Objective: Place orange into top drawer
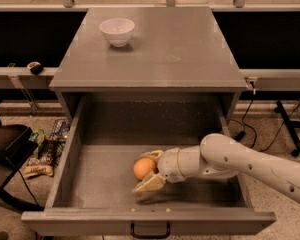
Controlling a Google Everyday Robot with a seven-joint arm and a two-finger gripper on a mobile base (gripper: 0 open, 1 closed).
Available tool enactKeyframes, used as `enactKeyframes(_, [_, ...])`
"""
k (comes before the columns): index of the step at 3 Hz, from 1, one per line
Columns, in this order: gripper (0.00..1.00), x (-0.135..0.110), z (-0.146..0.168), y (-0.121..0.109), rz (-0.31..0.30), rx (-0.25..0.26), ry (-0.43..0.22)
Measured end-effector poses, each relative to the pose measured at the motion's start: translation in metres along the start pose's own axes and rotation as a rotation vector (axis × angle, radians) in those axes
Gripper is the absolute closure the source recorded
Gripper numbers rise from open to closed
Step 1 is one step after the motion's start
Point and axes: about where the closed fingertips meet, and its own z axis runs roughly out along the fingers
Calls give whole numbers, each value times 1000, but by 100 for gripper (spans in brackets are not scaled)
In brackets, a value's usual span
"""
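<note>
The orange (143, 167) lies on the speckled floor of the pulled-out top drawer (80, 149), near its middle. My gripper (143, 172) reaches in from the right, low inside the drawer. Its cream fingers (149, 184) stand on either side of the orange, one behind it and one in front, spread slightly wider than the fruit. The gripper looks open, and the orange rests on the drawer floor. The white arm (240, 161) crosses over the drawer's right side.
A white bowl (117, 31) stands on the cabinet top (180, 44) at the back left. The dark drawer handle (150, 231) is at the front. Snack bags (40, 154) and a dark chair (5, 149) are on the floor to the left. Cables run along the floor at right.
</note>
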Motion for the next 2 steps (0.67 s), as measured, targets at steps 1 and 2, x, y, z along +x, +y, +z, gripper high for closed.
enactKeyframes(1, [0,0,0,0,0,0,0])
enactKeyframes(2, [0,-6,0,2,12,-35,-29])
